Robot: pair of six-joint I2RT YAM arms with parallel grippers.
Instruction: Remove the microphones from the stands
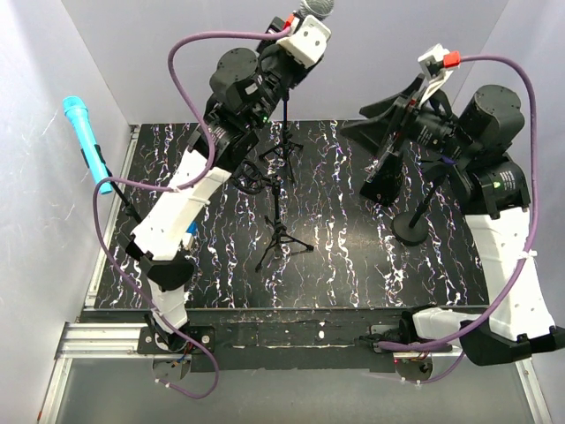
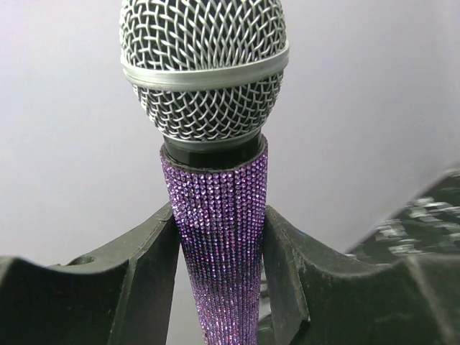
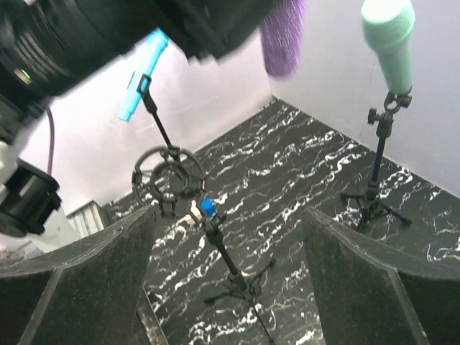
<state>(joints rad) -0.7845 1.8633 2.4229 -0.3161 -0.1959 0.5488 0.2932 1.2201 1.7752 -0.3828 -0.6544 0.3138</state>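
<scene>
Mid-table stands a black tripod stand [image 1: 281, 234]. Right of it, the right gripper [image 3: 230, 215] hangs with jaws spread wide, gripping nothing. Beyond the tripod stand and high above it, the left gripper [image 2: 219, 244] is clamped on the glittery purple handle of the microphone [image 2: 205, 72], mesh head up, clear of the tripod stand

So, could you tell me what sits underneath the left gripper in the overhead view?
A tripod stand rises from the table beneath the left gripper, which grips the purple microphone. The gripper covers the stand's top, so what it carries is hidden.
</scene>
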